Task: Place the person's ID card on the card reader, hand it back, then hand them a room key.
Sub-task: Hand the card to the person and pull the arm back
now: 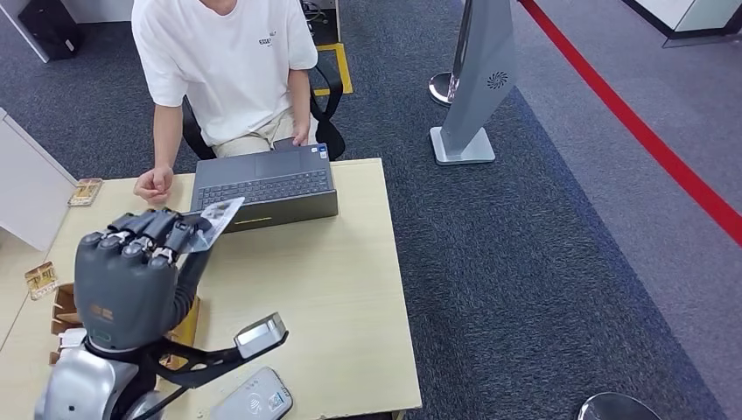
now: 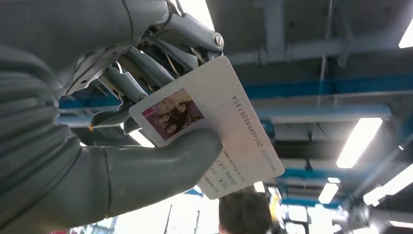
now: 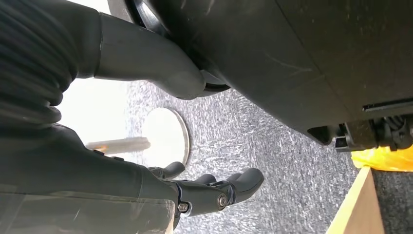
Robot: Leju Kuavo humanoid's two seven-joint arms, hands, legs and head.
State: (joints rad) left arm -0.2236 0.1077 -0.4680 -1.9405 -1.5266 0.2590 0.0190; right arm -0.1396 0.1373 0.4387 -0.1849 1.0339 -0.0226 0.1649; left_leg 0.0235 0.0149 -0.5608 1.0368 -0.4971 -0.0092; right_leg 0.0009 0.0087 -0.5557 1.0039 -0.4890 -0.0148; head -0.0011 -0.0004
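My left hand (image 1: 131, 271) is raised above the left part of the wooden table (image 1: 350, 289) and pinches the ID card (image 1: 217, 219) between thumb and fingers. The card (image 2: 214, 126) is white with a photo and printed lines, and the thumb (image 2: 160, 165) presses on its face. It points toward the person (image 1: 227, 61) in a white shirt seated behind the laptop (image 1: 262, 184). The card reader (image 1: 254, 401) lies at the table's near edge. My right hand (image 3: 209, 190) hangs beside the table with fingers loosely curled, holding nothing.
A wooden box (image 1: 66, 319) sits under my left arm, and small card packets (image 1: 85, 192) (image 1: 40, 280) lie at the table's left side. The person's hand (image 1: 154, 185) rests on the table by the laptop. A grey stand (image 1: 477, 79) is on the carpet to the right.
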